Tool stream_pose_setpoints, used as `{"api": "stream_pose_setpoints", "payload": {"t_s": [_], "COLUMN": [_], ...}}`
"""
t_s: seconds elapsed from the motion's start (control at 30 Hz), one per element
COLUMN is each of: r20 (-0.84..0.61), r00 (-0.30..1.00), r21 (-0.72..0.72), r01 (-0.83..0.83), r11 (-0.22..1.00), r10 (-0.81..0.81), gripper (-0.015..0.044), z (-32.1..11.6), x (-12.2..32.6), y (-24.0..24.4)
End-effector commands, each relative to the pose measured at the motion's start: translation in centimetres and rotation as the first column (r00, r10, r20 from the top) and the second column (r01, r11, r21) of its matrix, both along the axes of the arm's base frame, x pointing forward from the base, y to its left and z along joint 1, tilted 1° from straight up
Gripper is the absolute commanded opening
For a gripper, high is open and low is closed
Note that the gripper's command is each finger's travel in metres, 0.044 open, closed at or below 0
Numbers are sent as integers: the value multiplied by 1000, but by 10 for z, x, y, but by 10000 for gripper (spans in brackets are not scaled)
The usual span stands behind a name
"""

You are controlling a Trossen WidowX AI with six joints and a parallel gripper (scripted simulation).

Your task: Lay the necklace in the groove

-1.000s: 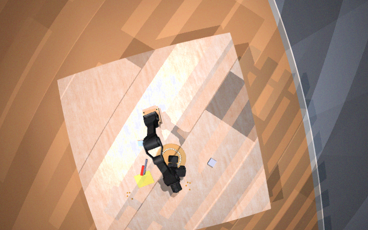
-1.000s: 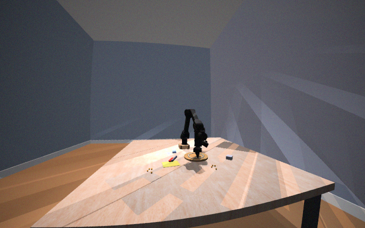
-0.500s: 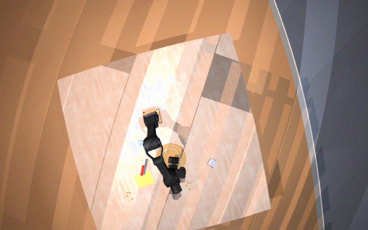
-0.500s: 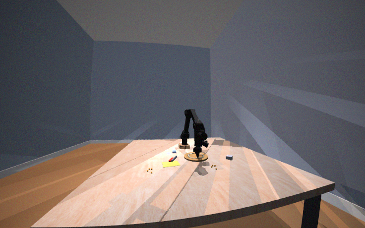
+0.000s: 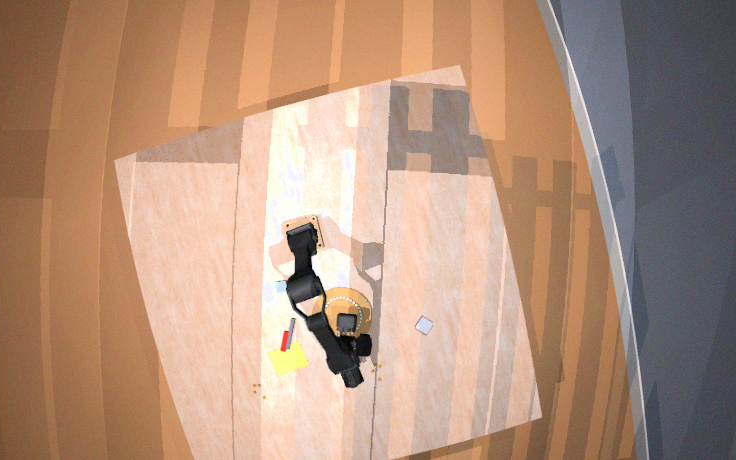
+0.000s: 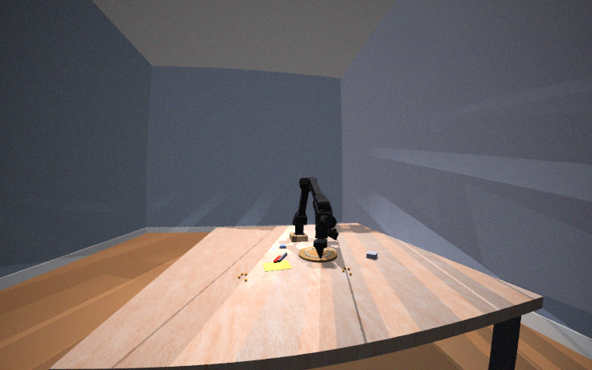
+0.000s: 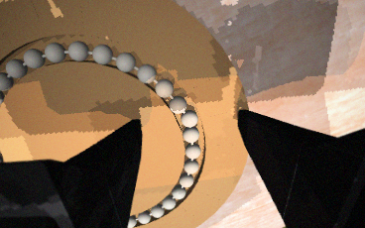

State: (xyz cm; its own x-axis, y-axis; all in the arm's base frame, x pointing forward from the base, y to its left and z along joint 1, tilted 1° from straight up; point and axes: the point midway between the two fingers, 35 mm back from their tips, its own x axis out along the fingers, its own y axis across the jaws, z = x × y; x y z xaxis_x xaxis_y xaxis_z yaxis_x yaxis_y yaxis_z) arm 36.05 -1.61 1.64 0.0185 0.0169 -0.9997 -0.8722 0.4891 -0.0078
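The pearl bead necklace (image 5: 341, 297) (image 7: 78, 51) lies as a loop on the round wooden bead board (image 5: 366, 312) (image 6: 304, 257) (image 7: 223, 166). In the wrist view its visible beads follow the dark-edged groove along the top and right. I cannot tell whether every bead is fully seated. My gripper (image 6: 320, 256) (image 7: 189, 122) is open and low over the board, with the right run of beads between its spread fingertips and nothing gripped. The left finger is inside the loop in view, the right one near the board's outer edge. The fingers hide the lower left of the loop.
A yellow sheet (image 5: 288, 360) (image 6: 277, 266) and a red and dark stick-like object (image 5: 284, 341) (image 6: 277, 259) lie left of the board. A small blue block (image 5: 281, 286) (image 6: 282, 246) is nearer the arm's base. A pale block (image 5: 424, 325) (image 6: 372, 254) is at the right. Tiny orange balls lie in two groups.
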Motion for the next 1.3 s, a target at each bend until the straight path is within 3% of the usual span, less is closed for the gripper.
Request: {"api": "stream_pose_setpoints", "payload": {"t_s": [0.0, 0.1, 1.13, 1.27], "r20": [-1, -2, -3, -2], "r00": [1000, 1000, 1000, 1000], "r21": [0, 0, 0, 0], "r01": [-1, 0, -4, -2], "r11": [1000, 1000, 1000, 1000], "r10": [1, 0, 4, 2], "gripper": [368, 440, 440, 440], "z": [2, 2, 5, 45], "x": [0, 0, 0, 1], "y": [0, 0, 0, -1]}}
